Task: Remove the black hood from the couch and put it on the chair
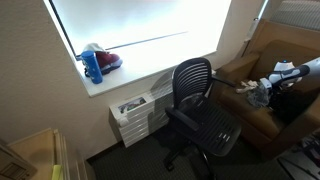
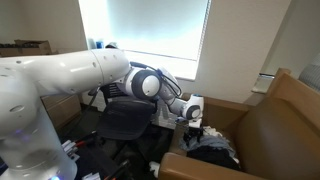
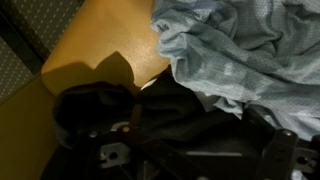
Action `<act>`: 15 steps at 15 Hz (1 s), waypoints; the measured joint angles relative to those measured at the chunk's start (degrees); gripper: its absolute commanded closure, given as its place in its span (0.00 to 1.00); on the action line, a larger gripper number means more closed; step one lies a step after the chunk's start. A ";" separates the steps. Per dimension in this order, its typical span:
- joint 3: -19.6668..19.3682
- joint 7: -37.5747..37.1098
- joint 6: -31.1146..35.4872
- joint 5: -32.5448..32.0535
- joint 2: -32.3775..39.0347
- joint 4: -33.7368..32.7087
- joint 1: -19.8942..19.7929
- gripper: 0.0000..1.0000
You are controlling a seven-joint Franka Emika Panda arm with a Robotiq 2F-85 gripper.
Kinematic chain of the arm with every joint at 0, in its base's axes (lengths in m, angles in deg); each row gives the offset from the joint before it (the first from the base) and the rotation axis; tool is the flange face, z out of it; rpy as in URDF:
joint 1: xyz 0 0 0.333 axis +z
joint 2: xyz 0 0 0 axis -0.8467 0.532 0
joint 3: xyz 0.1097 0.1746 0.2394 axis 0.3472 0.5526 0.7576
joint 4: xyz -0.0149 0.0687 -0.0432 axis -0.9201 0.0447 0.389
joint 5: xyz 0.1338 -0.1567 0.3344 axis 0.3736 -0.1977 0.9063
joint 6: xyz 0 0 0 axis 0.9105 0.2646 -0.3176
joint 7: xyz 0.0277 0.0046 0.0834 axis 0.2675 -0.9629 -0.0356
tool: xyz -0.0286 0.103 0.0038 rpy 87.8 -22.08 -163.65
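Observation:
The black hood (image 3: 185,105) lies crumpled on the brown couch (image 3: 95,50), partly under a light blue-grey cloth (image 3: 250,60). In the wrist view my gripper (image 3: 195,152) is low over the hood, its dark fingers spread apart on either side of the black fabric. It looks open. In both exterior views the gripper (image 1: 272,95) (image 2: 193,122) hovers at the couch seat just above the pile of clothes (image 2: 213,150). The black mesh office chair (image 1: 200,110) (image 2: 128,120) stands beside the couch, with nothing on its seat.
A window sill (image 1: 140,68) behind the chair holds a blue bottle (image 1: 93,66) and a red item. A white heater or air-conditioning unit (image 1: 132,115) stands under it. The couch arm (image 2: 265,140) rises close beside the clothes.

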 measured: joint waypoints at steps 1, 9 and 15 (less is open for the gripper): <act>0.15 -0.29 1.86 0.06 -0.01 0.13 0.00 0.00; -0.11 -5.42 12.15 -1.18 -0.10 1.71 1.48 0.00; -1.47 -10.14 12.22 -1.89 -0.08 2.65 1.88 0.00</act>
